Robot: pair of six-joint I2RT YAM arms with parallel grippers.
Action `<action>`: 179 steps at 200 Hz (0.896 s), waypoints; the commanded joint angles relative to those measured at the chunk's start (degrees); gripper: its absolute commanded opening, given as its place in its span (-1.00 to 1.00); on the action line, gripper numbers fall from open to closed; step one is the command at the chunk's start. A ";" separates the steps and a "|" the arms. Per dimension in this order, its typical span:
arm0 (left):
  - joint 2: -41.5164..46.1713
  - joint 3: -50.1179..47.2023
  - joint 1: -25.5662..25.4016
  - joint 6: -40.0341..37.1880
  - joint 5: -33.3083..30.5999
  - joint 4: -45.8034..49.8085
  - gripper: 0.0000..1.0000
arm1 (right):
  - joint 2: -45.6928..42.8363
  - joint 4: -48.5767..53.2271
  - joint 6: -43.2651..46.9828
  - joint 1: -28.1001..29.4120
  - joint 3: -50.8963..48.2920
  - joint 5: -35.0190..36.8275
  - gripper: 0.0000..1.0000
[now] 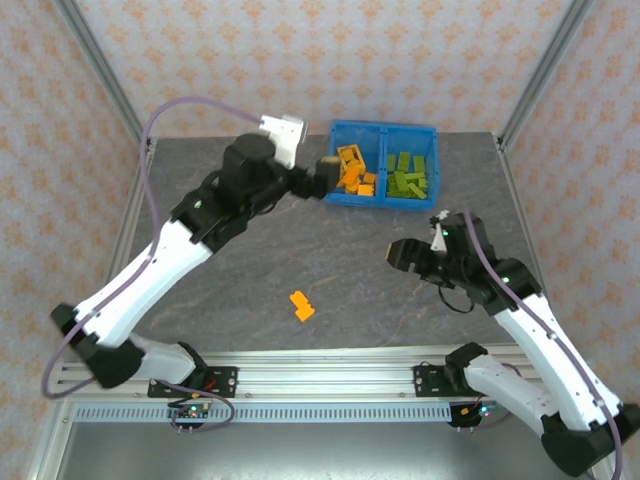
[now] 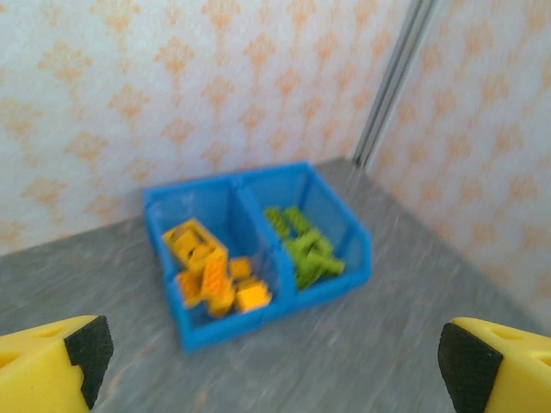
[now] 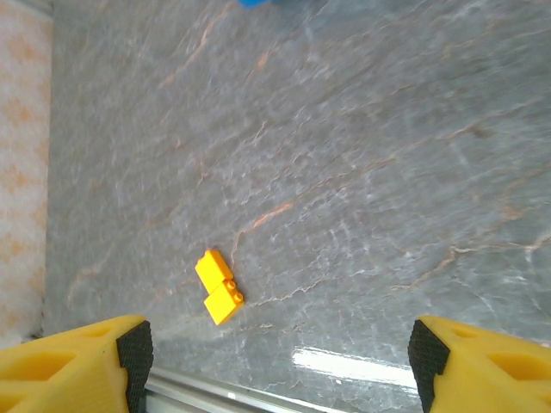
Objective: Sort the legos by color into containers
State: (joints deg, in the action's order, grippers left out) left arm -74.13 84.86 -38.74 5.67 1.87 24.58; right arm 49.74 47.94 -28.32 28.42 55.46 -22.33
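Left fingers (image 2: 77,353) wide, empty, bin (image 2: 331,291) ahead between them | right fingers (image 3: 129,353) wide, empty, above counter (image 3: 387,172) | two orange bricks (image 3: 219,286) ahead, nearer one finger | step: likely stray pick | next: descend, straddle one brick, close, carry to orange side

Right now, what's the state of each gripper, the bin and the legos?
left gripper, open, empty, facing the bin.
right gripper, open, empty, over the table.
blue bin, upright; orange legos in left compartment, green legos in right.
two loose orange legos, lying on the table, unsorted.
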 commanded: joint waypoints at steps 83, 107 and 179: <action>44.39 -28.99 -0.18 -40.18 14.21 32.65 1.00 | 42.04 -6.26 8.33 31.38 15.51 9.40 0.60; 49.45 -32.12 -0.19 -42.58 16.22 35.02 1.00 | 50.14 -5.67 11.24 32.66 20.39 10.07 0.60; 50.90 -36.34 -0.19 -45.88 14.87 36.51 1.00 | 63.45 -8.46 12.46 33.35 25.33 8.89 0.46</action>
State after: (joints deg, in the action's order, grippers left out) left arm -24.18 49.67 -38.74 -37.54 16.60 60.55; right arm 110.67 40.47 -16.62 61.25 79.40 -14.59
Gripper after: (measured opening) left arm 0.997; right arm 0.748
